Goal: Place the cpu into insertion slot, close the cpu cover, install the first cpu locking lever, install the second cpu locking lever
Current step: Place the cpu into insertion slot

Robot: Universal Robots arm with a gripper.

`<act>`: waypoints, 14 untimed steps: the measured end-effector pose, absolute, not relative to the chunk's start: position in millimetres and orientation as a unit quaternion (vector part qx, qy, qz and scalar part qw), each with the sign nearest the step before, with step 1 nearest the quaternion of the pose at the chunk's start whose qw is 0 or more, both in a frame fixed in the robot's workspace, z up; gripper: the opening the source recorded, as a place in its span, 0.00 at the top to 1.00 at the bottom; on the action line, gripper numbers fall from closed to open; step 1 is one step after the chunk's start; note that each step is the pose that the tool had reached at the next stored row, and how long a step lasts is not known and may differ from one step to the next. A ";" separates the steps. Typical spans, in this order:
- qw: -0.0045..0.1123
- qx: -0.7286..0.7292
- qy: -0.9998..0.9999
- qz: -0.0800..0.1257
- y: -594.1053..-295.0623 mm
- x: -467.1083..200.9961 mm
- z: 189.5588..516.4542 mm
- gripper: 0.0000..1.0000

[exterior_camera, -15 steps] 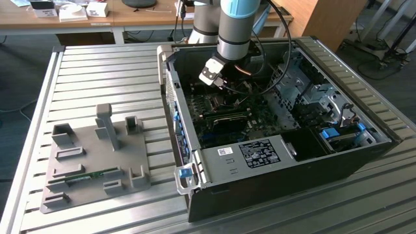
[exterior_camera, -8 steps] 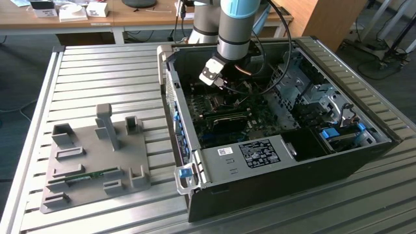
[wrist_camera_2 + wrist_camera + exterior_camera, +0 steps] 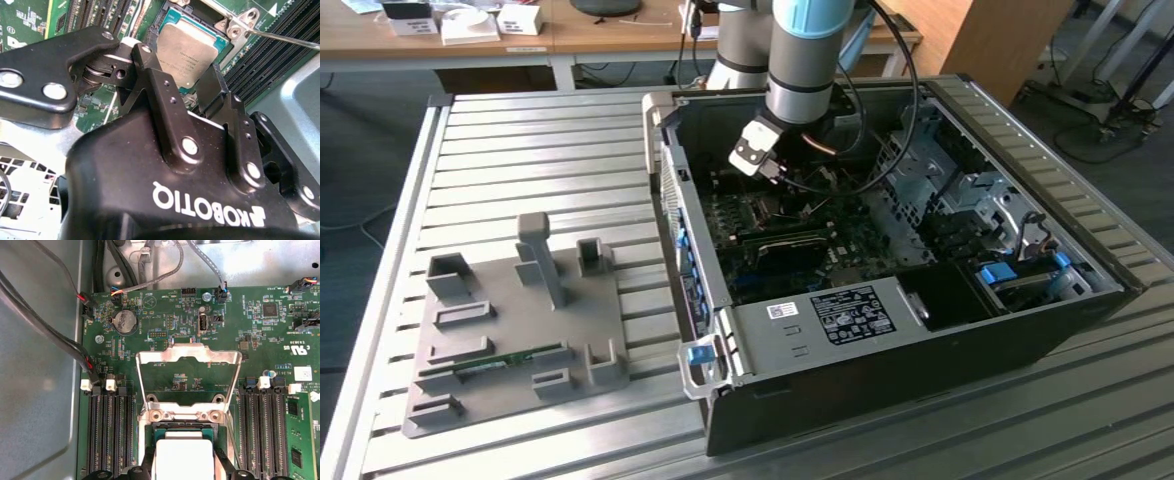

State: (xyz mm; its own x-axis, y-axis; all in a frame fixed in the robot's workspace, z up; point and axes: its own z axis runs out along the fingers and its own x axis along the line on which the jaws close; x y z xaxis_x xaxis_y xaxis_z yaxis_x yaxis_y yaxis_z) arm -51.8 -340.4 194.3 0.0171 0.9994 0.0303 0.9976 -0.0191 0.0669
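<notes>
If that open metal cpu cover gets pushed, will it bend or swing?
Probably swings: the cpu cover stands open on a hinge beside the cpu. It looks like thin sheet metal with a cut-out centre, so likely light, though a hard push may bend it.

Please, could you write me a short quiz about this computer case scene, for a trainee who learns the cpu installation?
1. True or false: the cpu cover is closed over the cpu.
2. The claw is nearest to: A the cpu, B the grey tray, C the wooden desk.
3. What colour is the motherboard?
Key: 1 false; 2 A; 3 green.
</notes>
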 end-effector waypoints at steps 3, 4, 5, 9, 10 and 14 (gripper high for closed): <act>0.013 0.713 0.700 0.034 -340.4 -51.7 194.2 0.46; 0.013 0.713 0.700 0.034 -340.4 -51.4 194.2 0.46; 0.013 0.713 0.700 0.034 -340.4 -51.3 194.2 0.46; 0.013 0.713 0.700 0.034 -340.4 -51.2 193.9 0.46; 0.013 0.713 0.700 0.034 -340.4 -51.2 193.6 0.46; 0.013 0.713 0.700 0.034 -340.4 -51.2 192.9 0.46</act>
